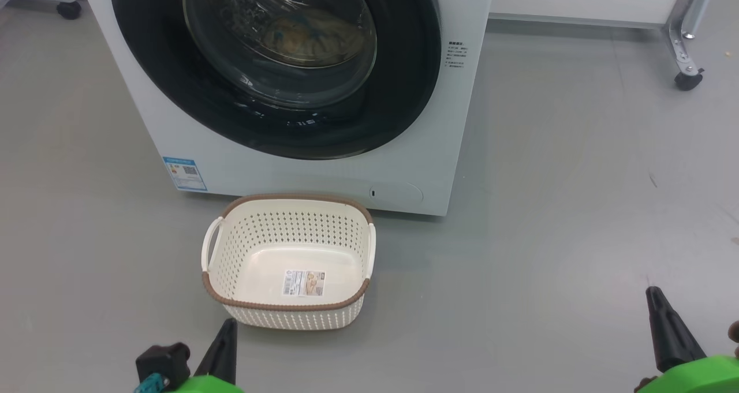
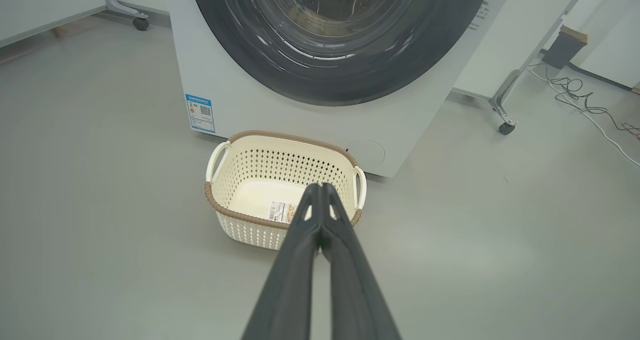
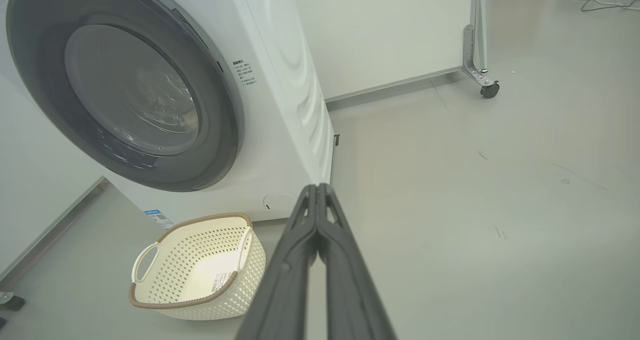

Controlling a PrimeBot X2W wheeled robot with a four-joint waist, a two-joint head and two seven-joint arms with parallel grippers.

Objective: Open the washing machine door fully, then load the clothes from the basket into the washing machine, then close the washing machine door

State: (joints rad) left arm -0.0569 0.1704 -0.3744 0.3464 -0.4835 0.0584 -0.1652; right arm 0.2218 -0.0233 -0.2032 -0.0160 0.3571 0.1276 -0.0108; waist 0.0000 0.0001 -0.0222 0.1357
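- Round washing machine door (image 1: pixel 398 81), glossy black rim and clear glass bowl: shut flush on the big white front-loading washing machine (image 1: pixel 300 176).
- Pale yellow soft clothes (image 1: pixel 314 35): behind the glass, inside the drum.
- Small cream perforated plastic basket (image 1: pixel 288 231), brown rim: on the grey floor (image 1: pixel 548 208) just before the machine, bottom bare.
- left gripper (image 2: pixel 320 187), right gripper (image 3: pixel 316 187): jaws pressed closed, gripping nothing.

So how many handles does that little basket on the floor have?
2. The left handle loops off the basket at its left end, the right handle at its right end. Both show fully.
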